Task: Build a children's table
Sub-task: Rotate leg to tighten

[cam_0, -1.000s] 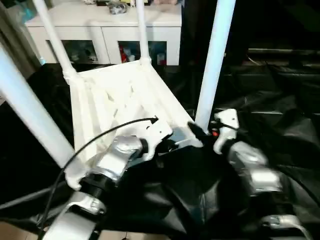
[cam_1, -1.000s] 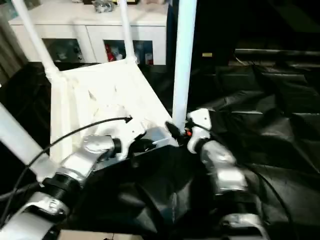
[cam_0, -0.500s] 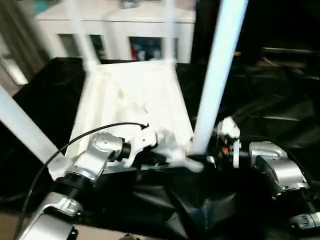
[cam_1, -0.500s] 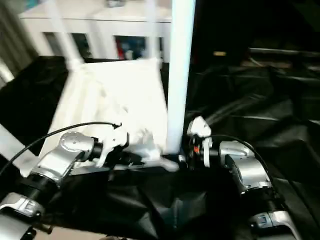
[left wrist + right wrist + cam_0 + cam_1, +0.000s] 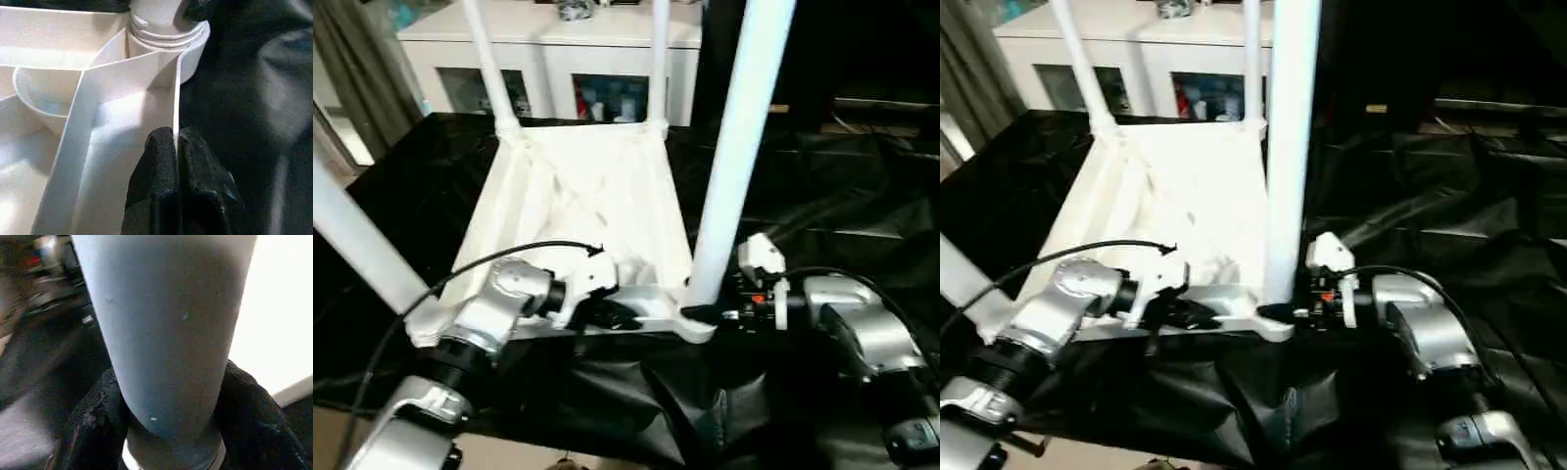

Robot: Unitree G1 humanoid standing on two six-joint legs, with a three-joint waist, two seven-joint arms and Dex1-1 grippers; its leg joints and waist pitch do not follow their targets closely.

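The children's table lies upside down on black cloth, its white ribbed tabletop [image 5: 587,196] facing up. Legs stand in the sockets: two far ones [image 5: 481,59] [image 5: 658,59], a near left one [image 5: 357,245] and a near right leg [image 5: 734,147]. My left gripper [image 5: 607,315] is shut on the thin wall of the tabletop's near rim [image 5: 146,98], close to the near right socket. My right gripper [image 5: 705,313] reaches in from the right and grips the near right leg [image 5: 166,323] just above its socket, a black finger [image 5: 93,421] on each side.
A white cabinet [image 5: 558,59] with glass-fronted shelves stands behind the table. Crumpled black cloth [image 5: 832,196] covers the surface all around. A grey curtain [image 5: 352,69] hangs at the far left. The left arm's black cable [image 5: 460,274] loops over the tabletop.
The whole picture has shifted, so the camera moved. My right forearm has swung out to the right and its fingers have closed in on the leg's base. The left gripper keeps its hold on the rim.
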